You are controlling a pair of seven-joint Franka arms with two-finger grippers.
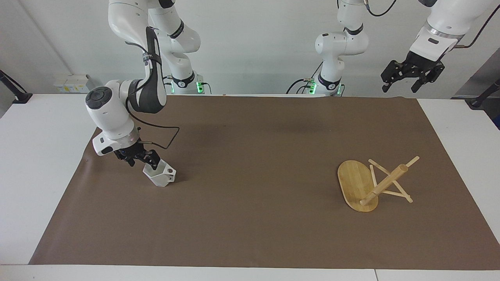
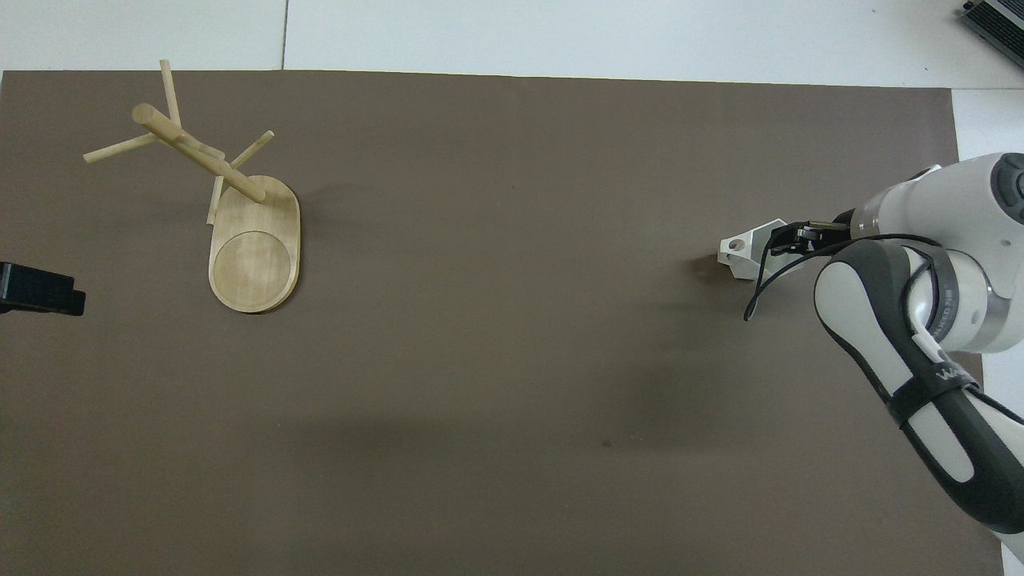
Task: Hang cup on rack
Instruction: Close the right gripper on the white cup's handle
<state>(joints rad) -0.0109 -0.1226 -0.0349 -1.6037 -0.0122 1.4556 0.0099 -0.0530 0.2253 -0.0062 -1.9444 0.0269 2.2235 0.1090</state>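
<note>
The white faceted cup sits tilted on the brown mat toward the right arm's end of the table, its pierced handle pointing away from the gripper; it also shows in the overhead view. My right gripper is down at the cup's rim and just starting to close. The bamboo rack stands toward the left arm's end, oval base flat on the mat, post and pegs slanting toward that end. My left gripper waits open, high over the table's edge by the robots.
The brown mat covers most of the white table. A wide stretch of bare mat separates the cup and the rack. A black cable loops from the right wrist beside the cup.
</note>
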